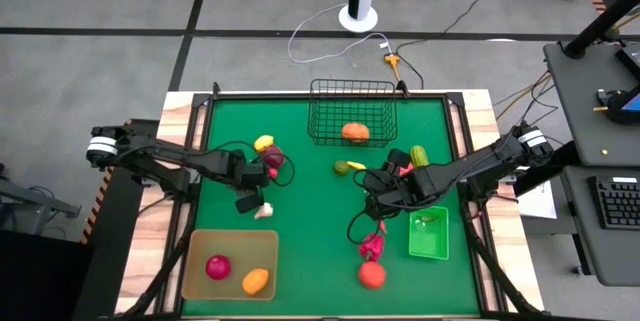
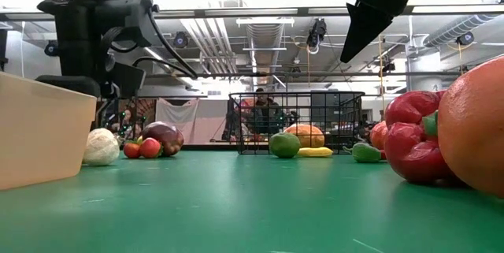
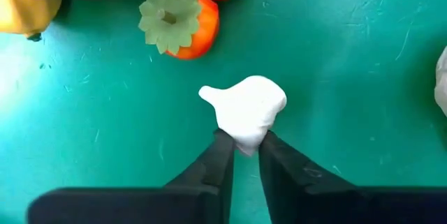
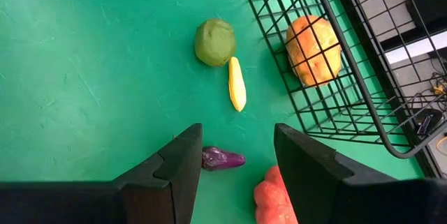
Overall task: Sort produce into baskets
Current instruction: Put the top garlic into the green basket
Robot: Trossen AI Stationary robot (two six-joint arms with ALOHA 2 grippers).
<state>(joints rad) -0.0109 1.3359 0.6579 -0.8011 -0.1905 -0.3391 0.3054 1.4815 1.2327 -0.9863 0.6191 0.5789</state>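
My left gripper hovers at the table's left middle, shut on a small white toy piece. A white cauliflower-like piece lies on the mat beside it. A calyx-topped orange-red piece, a purple piece and a yellow piece lie just beyond. My right gripper is open and empty above the mat, over a small purple piece and next to a pink-red piece. The black wire basket holds an orange piece. My left gripper pinches the white piece by its narrow end between its two fingertips. The rest of the piece sticks out past the fingers. The fingers point down at the mat. The piece seems clear of the mat.
The tan tray at the near left holds a red and an orange piece. The green bin stands at the near right. A pink-red piece and an orange-red ball lie beside it. A green ball and a yellow piece lie near the basket.
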